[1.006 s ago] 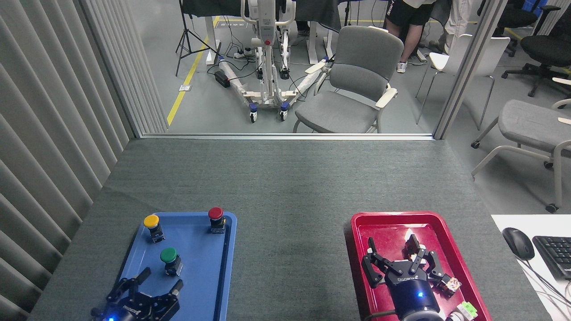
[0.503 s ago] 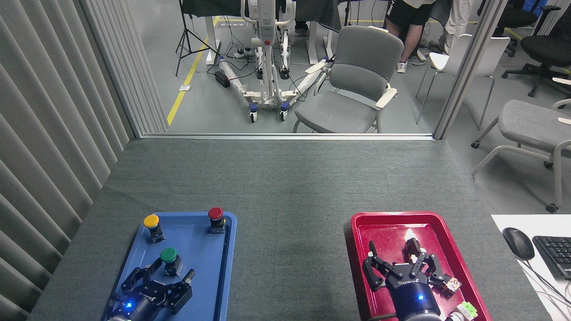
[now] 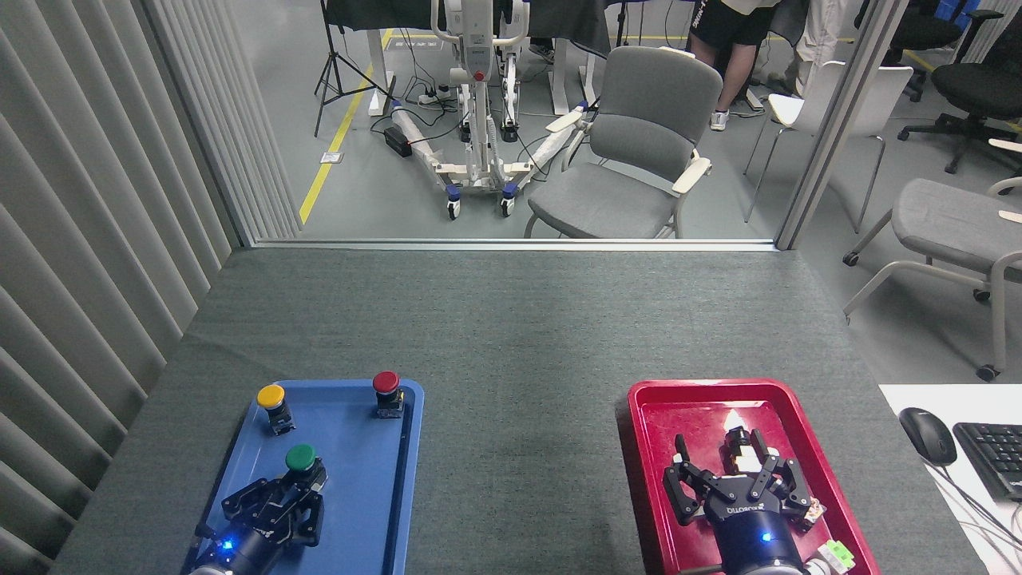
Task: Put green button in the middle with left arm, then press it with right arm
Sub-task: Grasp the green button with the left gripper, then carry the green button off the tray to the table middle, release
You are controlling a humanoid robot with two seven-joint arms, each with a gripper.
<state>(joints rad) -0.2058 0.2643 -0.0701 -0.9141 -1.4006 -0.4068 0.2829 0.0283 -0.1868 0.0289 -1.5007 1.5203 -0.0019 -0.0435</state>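
Observation:
The green button [image 3: 301, 458] stands upright in the blue tray [image 3: 359, 495] at the front left. My left gripper [image 3: 297, 484] comes in from below, its fingers drawn in on both sides of the button's black body under the green cap. Over the red tray [image 3: 647, 447] at the front right, my right gripper [image 3: 725, 459] is open, with its fingers spread above a small white piece [image 3: 741, 457]. Between the two trays lies the middle [image 3: 519, 399], bare dark grey tabletop.
A yellow button [image 3: 271, 397] and a red button [image 3: 386, 383] stand at the blue tray's far end. Small coloured pieces [image 3: 834, 553] lie in the red tray. A mouse [image 3: 926, 435] and keyboard [image 3: 994, 455] sit at right. Chairs and a person's legs are beyond the far edge.
My left gripper advanced up the blue tray to the green button and its fingers narrowed around it. My right gripper shifted slightly right over the red tray.

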